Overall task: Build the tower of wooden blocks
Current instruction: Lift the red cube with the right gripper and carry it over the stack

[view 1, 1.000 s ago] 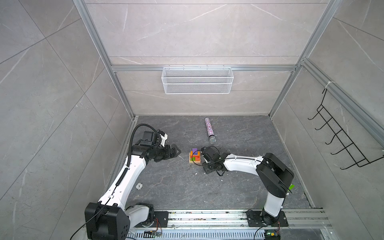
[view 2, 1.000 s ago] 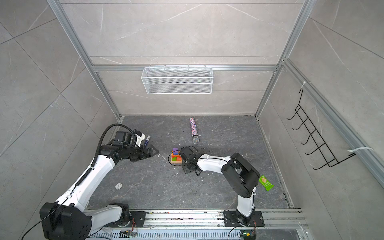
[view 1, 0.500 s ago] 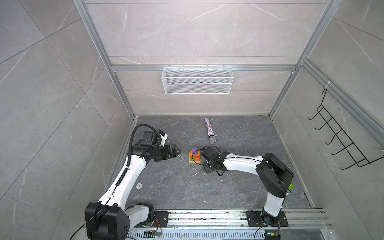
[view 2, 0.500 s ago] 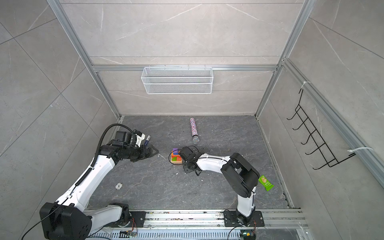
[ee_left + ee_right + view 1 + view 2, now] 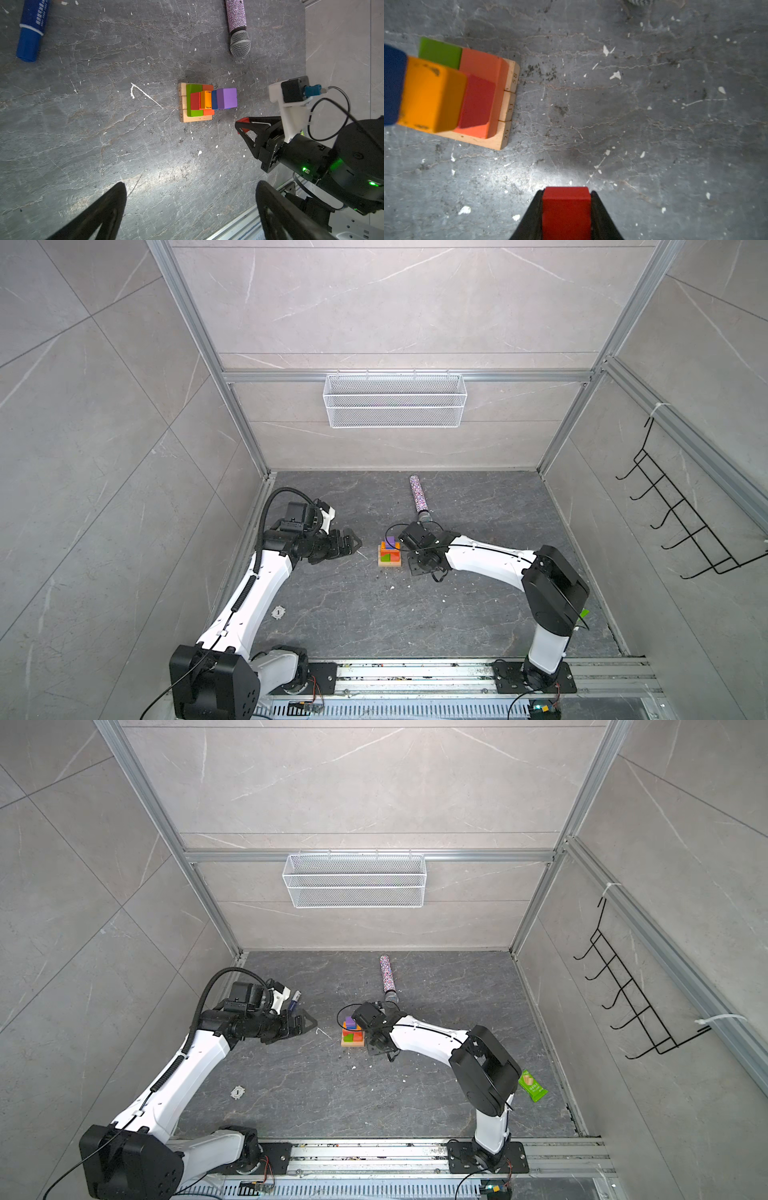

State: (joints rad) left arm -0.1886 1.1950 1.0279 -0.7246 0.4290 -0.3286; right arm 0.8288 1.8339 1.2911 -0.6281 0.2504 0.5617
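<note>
Landmark: the tower (image 5: 390,556).
Left of tower: bare floor up to the spread left gripper (image 5: 191,187), well apart.
Right of tower: right gripper (image 5: 566,195) clamping a red cube (image 5: 566,214), just beside.
Behind tower: microphone (image 5: 419,497), near.
Before tower: bare floor.

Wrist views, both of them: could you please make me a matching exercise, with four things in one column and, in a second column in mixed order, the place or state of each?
Column one:
1. purple cube
2. red cube
3. blue marker pen
4. left hand

Column two:
a. open, holding nothing
b. on top of the tower
c. clamped in the right hand
d. lying flat, away from the tower

Pairs: 1-b; 2-c; 3-d; 4-a
</note>
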